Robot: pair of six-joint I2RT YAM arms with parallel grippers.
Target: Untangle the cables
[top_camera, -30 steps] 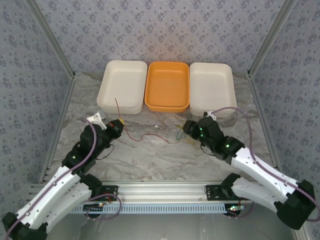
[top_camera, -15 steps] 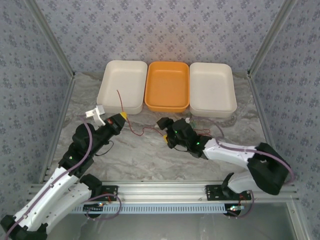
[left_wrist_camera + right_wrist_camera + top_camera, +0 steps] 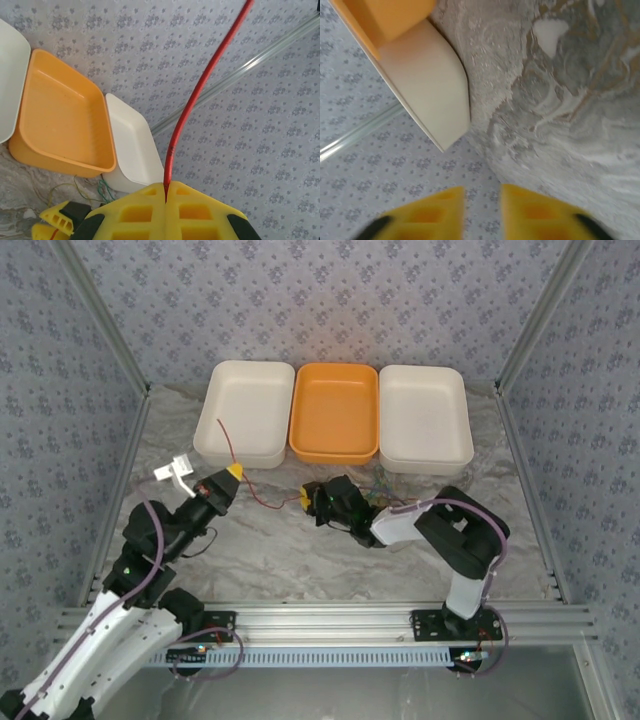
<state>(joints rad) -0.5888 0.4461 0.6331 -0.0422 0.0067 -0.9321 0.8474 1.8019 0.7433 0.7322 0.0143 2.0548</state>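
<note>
left gripper (image 3: 165, 192) clenched on the dark red cable (image 3: 200, 90) (a dark mark on its sheath, too small to read). the cable rises over the near rim of the left white tray (image 3: 245, 405) and trails across the marbled table (image 3: 290, 560) to just beside the right gripper (image 3: 308, 502), whose fingers are slightly parted with nothing seen between them. green and yellow cables (image 3: 376, 485) are bunched toward the table's far edge, just before the orange tray (image 3: 335, 405) and right white tray (image 3: 425, 410).

Three trays in a row at the back of the table (image 3: 300, 550): left tray (image 3: 245, 410), middle tray (image 3: 335, 410), right tray (image 3: 425, 415). Left gripper (image 3: 232, 472) before left tray, right gripper (image 3: 308, 502) before middle tray, cable (image 3: 270, 505) strung between them. Cable heap (image 3: 378, 485) before right tray.
</note>
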